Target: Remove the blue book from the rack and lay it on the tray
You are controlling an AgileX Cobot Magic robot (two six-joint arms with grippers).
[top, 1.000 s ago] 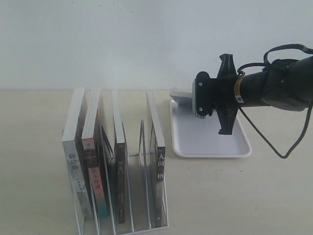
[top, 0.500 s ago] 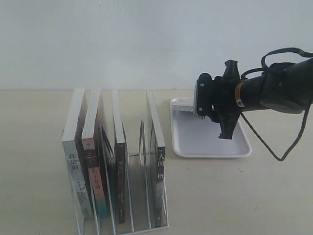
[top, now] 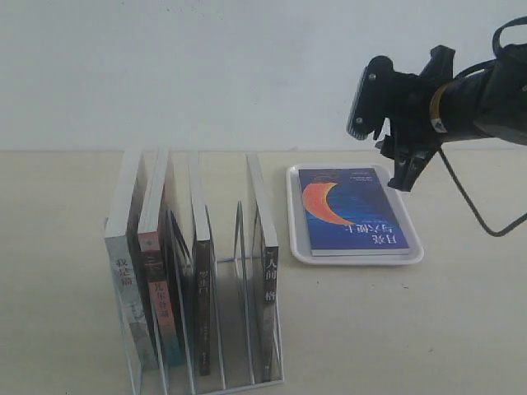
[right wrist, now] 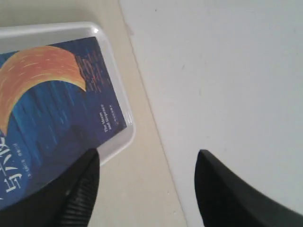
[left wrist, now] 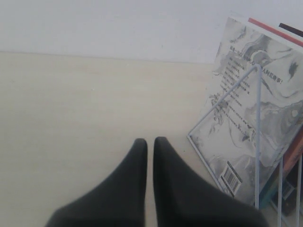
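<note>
The blue book [top: 350,210] with its orange crescent lies flat, cover up, on the white tray [top: 362,258]. The right wrist view shows the same book [right wrist: 52,118] inside the tray's rim [right wrist: 120,137]. My right gripper [top: 383,144] hangs in the air above the tray's far right corner, apart from the book. It is open [right wrist: 147,161] with nothing between its fingers. The white wire rack [top: 239,374] stands at the front left holding several other books. My left gripper [left wrist: 150,144] is shut and empty over bare table beside the rack's wire [left wrist: 258,142]; the exterior view does not show it.
A grey marbled book [left wrist: 255,94] leans in the rack's end slot, close to my left gripper. A black-spined book [top: 269,313] fills the rack slot nearest the tray. A white wall rises just behind the table.
The right gripper has let go of the blue book, which now lies flat on the tray. The gripper has risen and drawn back to the right.
</note>
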